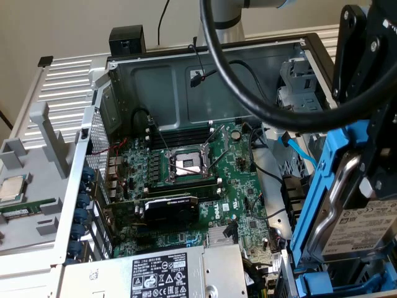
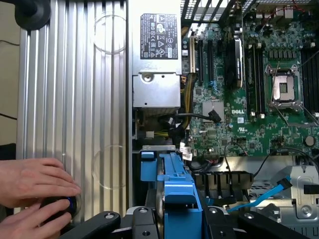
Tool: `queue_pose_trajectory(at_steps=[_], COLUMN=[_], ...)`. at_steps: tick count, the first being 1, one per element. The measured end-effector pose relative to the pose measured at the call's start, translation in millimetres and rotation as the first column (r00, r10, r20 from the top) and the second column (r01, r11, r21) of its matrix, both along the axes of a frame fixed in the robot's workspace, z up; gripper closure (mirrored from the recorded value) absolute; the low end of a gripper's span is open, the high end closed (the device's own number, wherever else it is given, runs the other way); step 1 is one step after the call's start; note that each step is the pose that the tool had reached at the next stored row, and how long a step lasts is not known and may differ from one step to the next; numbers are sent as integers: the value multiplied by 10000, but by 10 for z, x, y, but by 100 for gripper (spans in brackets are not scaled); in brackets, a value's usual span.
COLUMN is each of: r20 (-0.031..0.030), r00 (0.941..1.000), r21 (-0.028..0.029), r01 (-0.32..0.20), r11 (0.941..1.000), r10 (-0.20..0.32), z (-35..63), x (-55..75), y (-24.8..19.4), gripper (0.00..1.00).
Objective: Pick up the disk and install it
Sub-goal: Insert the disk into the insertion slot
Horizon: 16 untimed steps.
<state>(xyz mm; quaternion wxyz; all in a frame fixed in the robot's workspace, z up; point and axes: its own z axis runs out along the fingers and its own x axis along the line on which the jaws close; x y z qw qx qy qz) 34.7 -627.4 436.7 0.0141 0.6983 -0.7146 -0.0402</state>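
The disk [image 1: 358, 231] is a silver drive with a white label, clipped in a bright blue carrier frame [image 1: 322, 186]. It hangs tilted above the open computer case, at the exterior view's right edge. My black gripper [image 1: 372, 146] is shut on it from above. In the wrist view the blue carrier of the disk [image 2: 174, 184] sits edge-on between my gripper's [image 2: 172, 220] black fingers [image 2: 107, 221], over the case's edge near the drive cage [image 2: 304, 194].
The case lies open, showing the green motherboard [image 1: 242, 186] with its CPU socket [image 1: 186, 164], a graphics card [image 1: 170, 208] and the grey power supply [image 1: 167, 273]. A thick black cable [image 1: 248, 93] loops over the case. A person's hands [image 2: 35, 184] rest on the ribbed metal table [image 2: 75, 99].
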Motion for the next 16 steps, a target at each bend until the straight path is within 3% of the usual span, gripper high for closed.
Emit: queue_pose_trajectory(at_steps=[16], r20=[51], r00=[10000], r21=[11], r01=[-3], r11=[10000], r10=[3], z=[-50], x=[-16], y=[13], gripper=[63])
